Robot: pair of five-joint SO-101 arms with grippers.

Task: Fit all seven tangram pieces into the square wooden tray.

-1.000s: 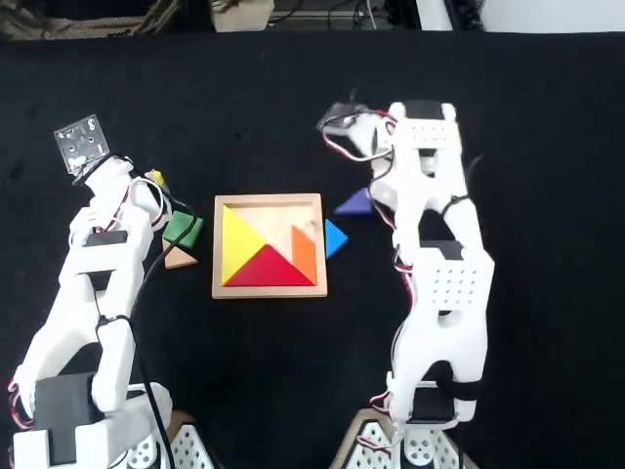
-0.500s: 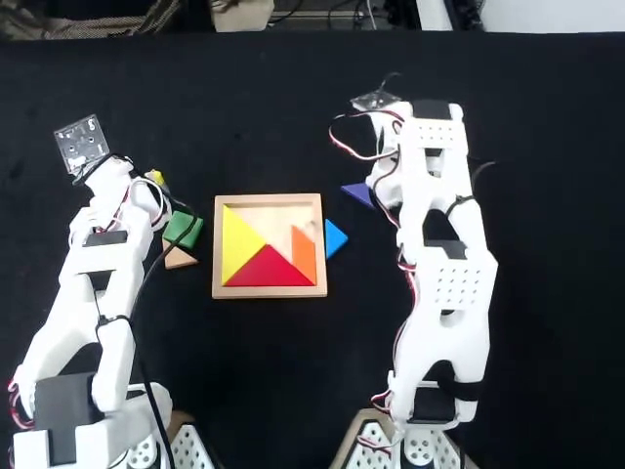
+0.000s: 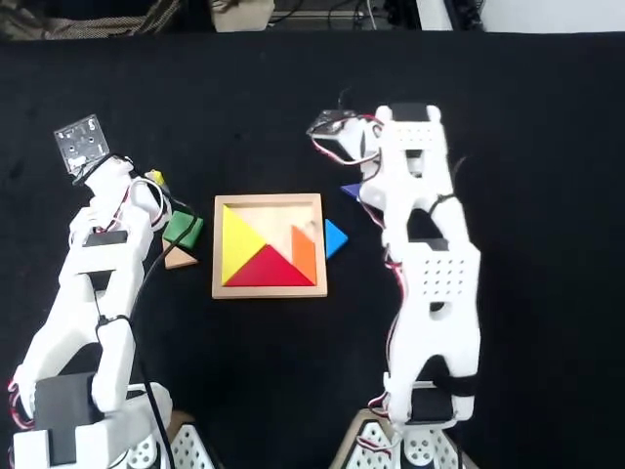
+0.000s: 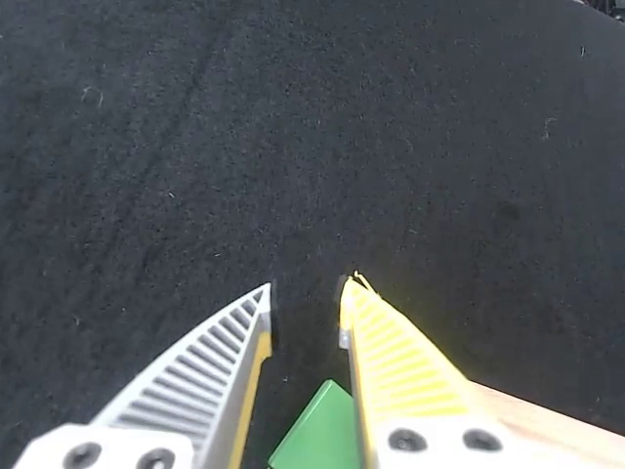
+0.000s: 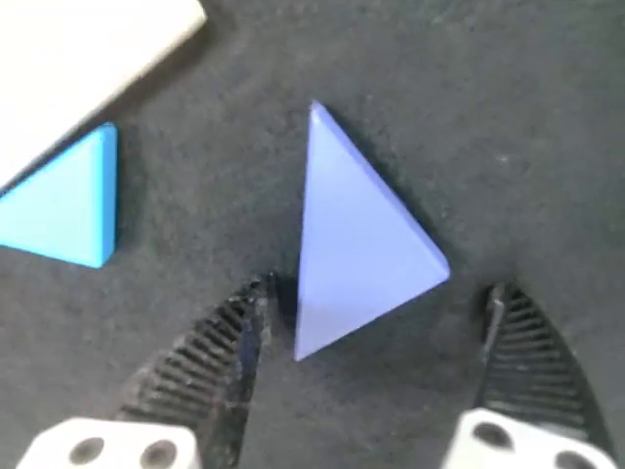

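Purple triangle (image 5: pixel 356 239) sits right between the wide-open jaws of the right pincer (image 5: pixel 375 293), just off the upper-right corner of the tray (image 3: pixel 269 198) in the high view.

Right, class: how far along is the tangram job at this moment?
Done: the yellow, red and orange pieces lie in the tray. In hand: the right gripper is open around the purple triangle, not yet gripping it. Left: that triangle, the blue one beside the tray, and the green and tan pieces on its other side.
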